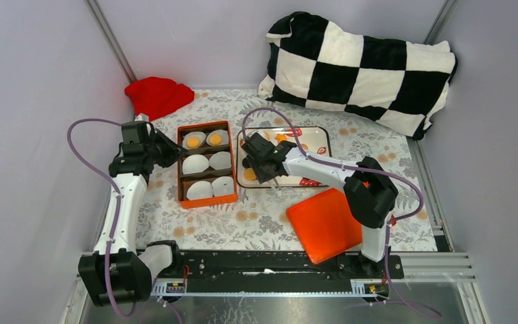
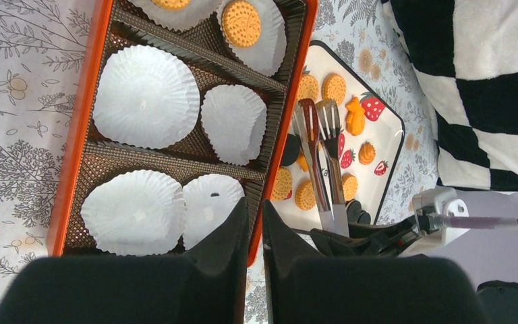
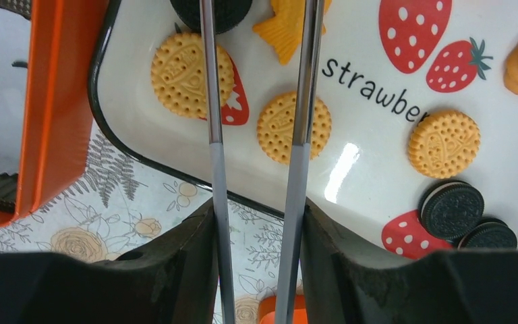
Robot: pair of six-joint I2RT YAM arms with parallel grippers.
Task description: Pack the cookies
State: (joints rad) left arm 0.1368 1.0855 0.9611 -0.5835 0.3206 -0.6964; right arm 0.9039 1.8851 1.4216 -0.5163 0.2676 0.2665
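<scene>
Several orange-yellow cookies (image 3: 293,128) and a few black ones (image 3: 453,209) lie on the white strawberry tray (image 3: 141,128). My right gripper (image 3: 256,209) is part open around metal tongs (image 3: 212,101), whose two arms are spread and reach over the tray above the cookies. In the top view this gripper (image 1: 264,162) is at the tray's left end. The orange box (image 1: 179,162) holds white paper liners, and the two far liners each hold one cookie (image 1: 193,142). My left gripper (image 2: 256,206) is shut and empty, high above the box's left side.
An orange lid (image 1: 324,224) lies flat by the right arm's base. A red cloth (image 1: 158,94) sits at the back left. A black-and-white checkered pillow (image 1: 361,67) lies at the back right. Grey walls close in both sides.
</scene>
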